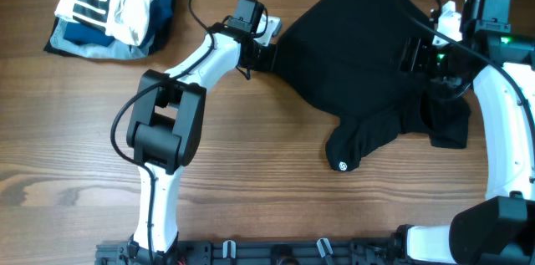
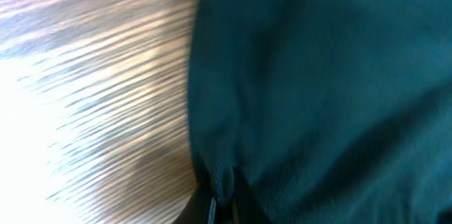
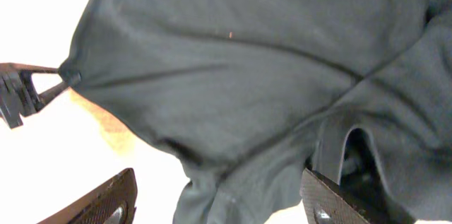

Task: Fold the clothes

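The black garment (image 1: 359,56) lies partly spread on the right half of the wooden table, with a sleeve hanging toward the front that shows a small light logo (image 1: 341,165). My left gripper (image 1: 266,53) is shut on the garment's left corner; in the left wrist view the jaws (image 2: 215,206) pinch the fabric edge (image 2: 325,90). My right gripper (image 1: 412,54) hovers over the garment's right part. In the right wrist view its fingers (image 3: 215,190) are wide open above the cloth (image 3: 240,75), holding nothing. The left gripper (image 3: 21,95) also shows there, pulling the corner taut.
A stack of striped black-and-white, white and blue garments (image 1: 113,6) sits at the back left corner. Bare wooden table (image 1: 251,156) stretches across the front and left. The arm bases stand at the front edge.
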Robot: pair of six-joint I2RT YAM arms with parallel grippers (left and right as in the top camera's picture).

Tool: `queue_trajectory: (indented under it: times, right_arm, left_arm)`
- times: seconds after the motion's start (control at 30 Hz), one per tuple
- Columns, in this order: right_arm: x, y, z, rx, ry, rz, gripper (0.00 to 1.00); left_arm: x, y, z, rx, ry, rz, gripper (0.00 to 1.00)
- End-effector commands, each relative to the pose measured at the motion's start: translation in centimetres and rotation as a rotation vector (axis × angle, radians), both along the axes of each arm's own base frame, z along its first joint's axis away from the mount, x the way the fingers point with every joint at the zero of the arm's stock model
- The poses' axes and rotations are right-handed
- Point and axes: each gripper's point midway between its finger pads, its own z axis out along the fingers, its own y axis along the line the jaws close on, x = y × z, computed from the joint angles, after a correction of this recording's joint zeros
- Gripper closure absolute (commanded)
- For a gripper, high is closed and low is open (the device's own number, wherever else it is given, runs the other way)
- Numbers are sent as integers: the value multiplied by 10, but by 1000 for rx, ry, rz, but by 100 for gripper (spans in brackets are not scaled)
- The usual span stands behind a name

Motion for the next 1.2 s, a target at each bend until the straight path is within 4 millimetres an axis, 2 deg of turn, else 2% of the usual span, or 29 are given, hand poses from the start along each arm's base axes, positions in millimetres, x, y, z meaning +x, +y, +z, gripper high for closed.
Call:
queue_trajectory:
  times: [0.0, 0.1, 0.17, 0.23, 0.3, 0.37, 0.43, 0.53, 0.6, 0.67, 0.73, 0.9, 1.0, 1.1, 1.17]
  right_arm:
    - [-14, 15, -13, 27, 77, 30, 26]
    - [-33, 25, -37, 46, 168, 22, 29]
    - [-44, 30, -60, 60, 216, 1, 30]
    - [-55, 35, -88, 75, 256, -24, 33]
    - [-61, 44, -110, 109, 261, -5, 36]
    - [-64, 58, -126, 163, 247, 26, 38]
    - [-62, 71, -134, 195, 229, 60, 40]
    - [-59, 89, -144, 186, 233, 105, 41]
    - [-60, 94, -159, 151, 276, 77, 41]
    - [-63, 84, -181, 57, 338, -22, 41]
    - [-64, 66, -193, -31, 361, -92, 41]
    - [-50, 37, -193, -105, 306, -166, 37]
    - [-49, 17, -193, -169, 297, -198, 36]
    - [-38, 3, -192, -203, 253, -229, 37]
    - [-28, -6, -190, -205, 211, -244, 40]
  left_arm:
    - [24, 84, 21, 129, -6, 280, 96]
    - [26, 137, 61, 123, -12, 395, 96]
    - [18, 171, 82, 125, 11, 491, 96]
    - [2, 197, 94, 130, 65, 563, 96]
    - [-15, 206, 93, 147, 130, 580, 96]
    - [-35, 206, 88, 173, 212, 576, 96]
    - [-49, 197, 83, 189, 270, 571, 96]
    - [-65, 175, 76, 212, 318, 532, 96]
    - [-73, 163, 70, 236, 326, 497, 96]
    - [-76, 163, 67, 281, 322, 521, 96]
    - [-76, 167, 67, 296, 320, 539, 96]
    - [-72, 183, 67, 300, 318, 577, 96]
    - [-71, 190, 67, 299, 320, 596, 96]
    - [-71, 191, 67, 296, 322, 599, 96]
    - [-73, 182, 67, 267, 335, 581, 96]
